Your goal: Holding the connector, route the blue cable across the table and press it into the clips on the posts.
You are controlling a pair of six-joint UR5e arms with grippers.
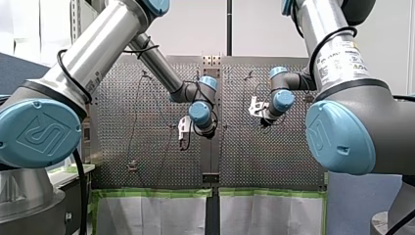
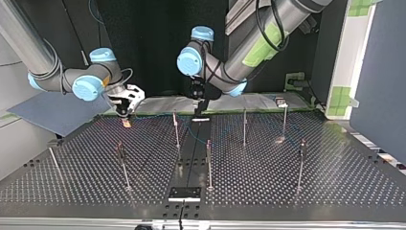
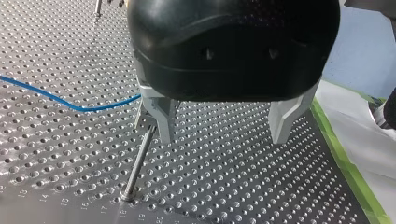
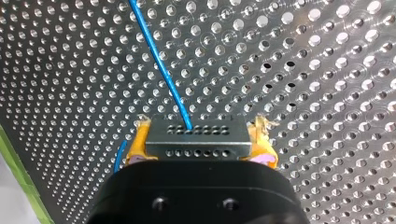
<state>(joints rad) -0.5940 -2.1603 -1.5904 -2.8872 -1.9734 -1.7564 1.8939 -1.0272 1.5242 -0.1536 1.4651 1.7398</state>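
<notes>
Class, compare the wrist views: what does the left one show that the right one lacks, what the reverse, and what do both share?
Only the left wrist view: my left gripper with its fingers open, and a thin post beside one finger. Only the right wrist view: my right gripper, its yellow pads shut on the connector. Both: the blue cable and the perforated table.

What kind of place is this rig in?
Probably a robotics lab test cell: perforated table, thin posts, blue cable whose connector my right claw grips.
</notes>
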